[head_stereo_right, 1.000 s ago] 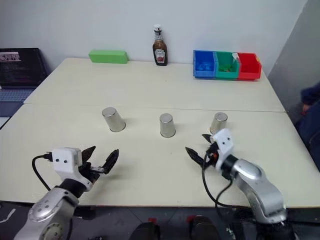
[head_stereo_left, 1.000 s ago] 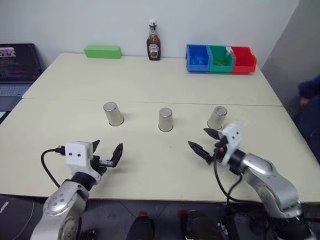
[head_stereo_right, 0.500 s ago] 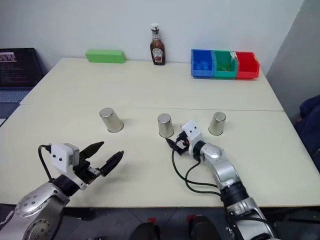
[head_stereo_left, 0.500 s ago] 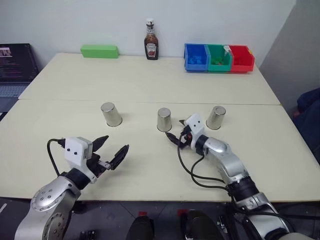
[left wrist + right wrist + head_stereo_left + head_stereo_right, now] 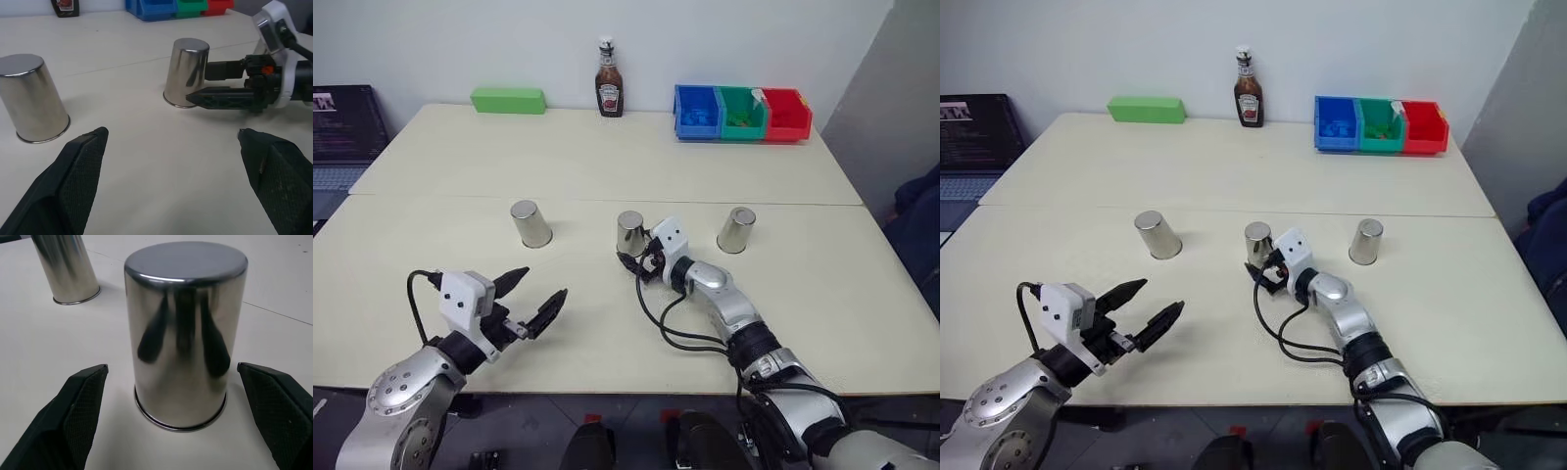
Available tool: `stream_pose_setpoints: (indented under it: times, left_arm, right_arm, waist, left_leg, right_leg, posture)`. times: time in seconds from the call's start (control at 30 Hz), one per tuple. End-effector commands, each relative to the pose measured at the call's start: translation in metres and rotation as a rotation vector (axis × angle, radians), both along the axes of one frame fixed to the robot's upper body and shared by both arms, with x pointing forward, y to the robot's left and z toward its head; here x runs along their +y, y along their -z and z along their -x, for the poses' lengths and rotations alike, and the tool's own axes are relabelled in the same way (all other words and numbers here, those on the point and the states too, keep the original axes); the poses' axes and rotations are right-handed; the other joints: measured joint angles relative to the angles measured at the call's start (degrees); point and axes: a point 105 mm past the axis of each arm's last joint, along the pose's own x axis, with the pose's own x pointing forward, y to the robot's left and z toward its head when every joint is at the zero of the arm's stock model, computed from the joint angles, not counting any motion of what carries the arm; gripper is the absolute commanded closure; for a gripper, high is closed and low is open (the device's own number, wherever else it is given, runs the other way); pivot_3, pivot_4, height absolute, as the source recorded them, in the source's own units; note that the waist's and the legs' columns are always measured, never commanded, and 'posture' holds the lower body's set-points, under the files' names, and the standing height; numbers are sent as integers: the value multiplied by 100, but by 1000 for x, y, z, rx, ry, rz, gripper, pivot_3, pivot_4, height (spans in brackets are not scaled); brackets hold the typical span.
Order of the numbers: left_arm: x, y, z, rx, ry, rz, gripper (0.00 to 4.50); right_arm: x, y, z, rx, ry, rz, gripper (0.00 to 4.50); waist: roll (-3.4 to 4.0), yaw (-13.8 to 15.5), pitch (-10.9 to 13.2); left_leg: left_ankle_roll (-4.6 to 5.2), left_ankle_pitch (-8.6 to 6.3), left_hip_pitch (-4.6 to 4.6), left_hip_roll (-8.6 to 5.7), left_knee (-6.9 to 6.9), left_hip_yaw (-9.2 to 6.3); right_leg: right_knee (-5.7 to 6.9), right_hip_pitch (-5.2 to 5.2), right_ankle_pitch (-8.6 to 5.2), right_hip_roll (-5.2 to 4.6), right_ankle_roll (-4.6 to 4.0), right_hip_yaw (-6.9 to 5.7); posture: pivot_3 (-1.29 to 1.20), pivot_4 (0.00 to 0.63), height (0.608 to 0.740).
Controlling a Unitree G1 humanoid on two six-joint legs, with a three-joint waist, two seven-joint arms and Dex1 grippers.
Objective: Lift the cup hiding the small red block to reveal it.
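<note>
The right tool [image 5: 633,254], jaws apart, straddles the middle cup [image 5: 629,233] without clamping it. The cup stands upside down on the bench [image 5: 607,157], unlifted; grip and raise remain. The left tool [image 5: 530,300] hangs spread, well apart.

No lettering can be read anywhere. The sauce bottle [image 5: 608,89] at the back of the table [image 5: 607,157] carries a label too small to make out. The laptop screen [image 5: 346,122] shows lines of text that are also illegible.
</note>
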Motion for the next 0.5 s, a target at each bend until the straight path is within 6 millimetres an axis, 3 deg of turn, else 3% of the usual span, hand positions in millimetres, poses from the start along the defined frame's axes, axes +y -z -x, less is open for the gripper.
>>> stream_pose_setpoints:
  times: [0.03,0.27,0.5]
  left_arm:
    - [-3,-7,1,-22,28,-8,6]
    - [-3,-8,-1,-26,29,-12,6]
    - [-5,-8,-2,-27,32,-11,0]
  right_arm:
    - [3,-19,-9,-69,13,-25,0]
    - [5,-20,-15,-62,30,-48,0]
    - [6,-26,-14,-95,10,-65,1495]
  waist:
    - [1,-3,0]
    - [2,-4,1]
    - [2,-3,1]
  left_leg:
    - [0,0,0,1,0,0]
    - [0,0,0,1,0,0]
    - [0,0,-1,0,-1,0]
  right_leg:
    - [0,-1,0,0,0,0]
    - [2,-1,0,0,-1,0]
    - [2,-2,1,-3,-1,-1]
  posture:
    - [0,150,740]
    - [0,150,740]
    - [0,150,740]
